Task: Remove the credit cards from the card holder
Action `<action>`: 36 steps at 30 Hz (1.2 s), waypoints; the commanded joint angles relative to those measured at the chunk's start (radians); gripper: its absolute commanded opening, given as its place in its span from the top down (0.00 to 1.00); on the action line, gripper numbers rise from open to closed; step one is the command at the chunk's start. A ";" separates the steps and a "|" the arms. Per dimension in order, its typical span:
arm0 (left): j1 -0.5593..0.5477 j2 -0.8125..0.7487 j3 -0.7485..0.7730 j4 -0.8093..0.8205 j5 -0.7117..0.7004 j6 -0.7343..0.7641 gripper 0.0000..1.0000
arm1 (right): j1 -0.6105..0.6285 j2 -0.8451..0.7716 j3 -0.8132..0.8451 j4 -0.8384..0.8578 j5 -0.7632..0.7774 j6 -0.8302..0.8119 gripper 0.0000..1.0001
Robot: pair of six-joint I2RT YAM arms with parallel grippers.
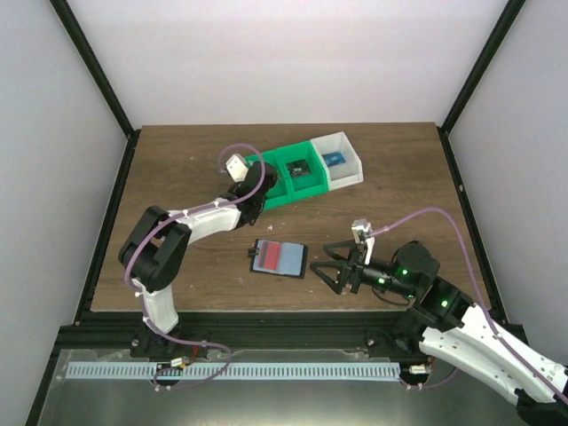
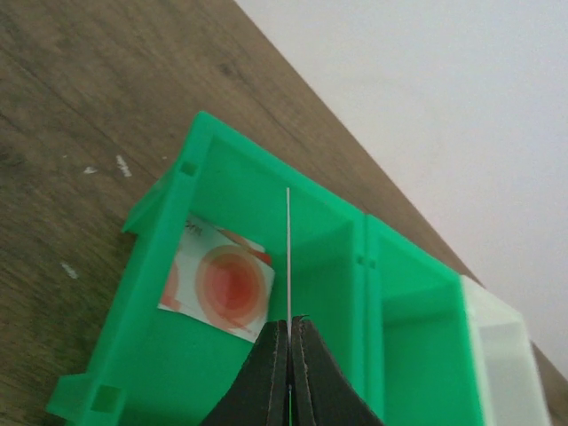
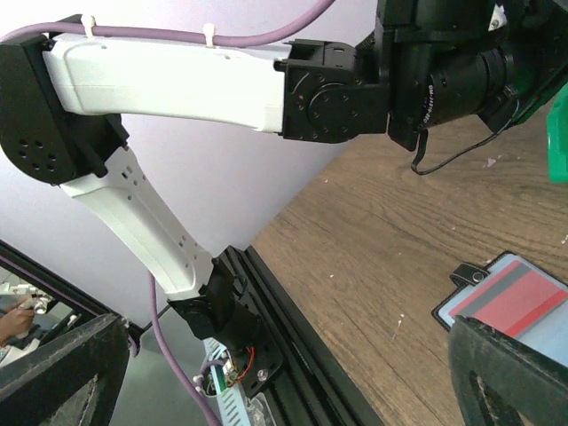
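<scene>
Your L hand (image 2: 289,327) is clenched on a thin card (image 2: 287,253), edge-on over the green bin (image 2: 133,337), w/ a printed card (image 2: 226,286) inside. Centre it between the walls, lower, then release. R hand (image 1: 332,266) gapes empty beside the card holder (image 1: 256,257) on the desk (image 1: 177,169), red card (image 1: 291,258) inside.

A brown wooden table (image 1: 399,177) stands inside plain white walls (image 1: 284,53). A black post (image 1: 93,64) goes up from the back left corner, and a second post (image 1: 479,64) goes up from the back right corner. A black rail (image 1: 284,337) runs along the near edge. Below it are a white strip with little slots (image 1: 266,370) and a grey metal floor (image 1: 284,404). The light is soft and even.
</scene>
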 commanded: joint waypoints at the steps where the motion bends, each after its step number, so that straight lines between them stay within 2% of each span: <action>1: 0.004 0.041 0.028 -0.006 -0.057 -0.016 1.00 | 0.006 -0.019 0.050 -0.030 0.006 -0.007 0.00; 16: 0.019 0.213 0.198 -0.067 -0.070 -0.008 1.00 | 0.006 -0.086 0.059 -0.082 0.115 0.014 0.00; 22: 0.019 0.258 0.258 -0.169 -0.084 -0.049 1.00 | 0.006 -0.128 0.071 -0.093 0.150 0.018 0.00; 36: 0.024 0.263 0.266 -0.177 -0.044 0.038 0.83 | 0.006 -0.166 0.065 -0.117 0.189 0.042 0.00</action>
